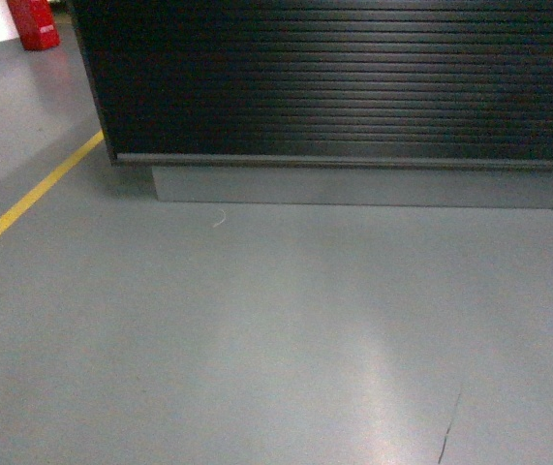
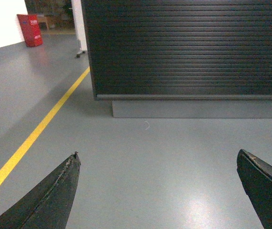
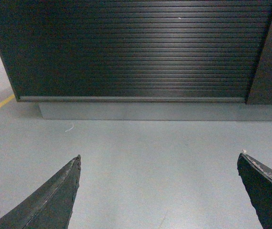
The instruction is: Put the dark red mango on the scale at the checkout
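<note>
The checkout [image 1: 344,82] shows only as its ribbed black front panel, filling the top of the head view above a grey plinth. The same checkout panel [image 2: 188,47] fills the upper left wrist view, and the checkout [image 3: 136,47] fills the upper right wrist view. Its countertop is out of view, and so are the dark red mango and the scale. My left gripper [image 2: 157,155] is open over bare grey floor, nothing between its fingers. My right gripper [image 3: 158,156] is open too, also empty. Neither gripper appears in the head view.
Grey floor [image 1: 276,329] stretches up to the counter's plinth [image 1: 353,186]. A yellow floor line [image 1: 29,199] runs diagonally at the left. A red box [image 1: 34,21] stands at the far left. A darker panel [image 3: 271,52] adjoins the counter on the right.
</note>
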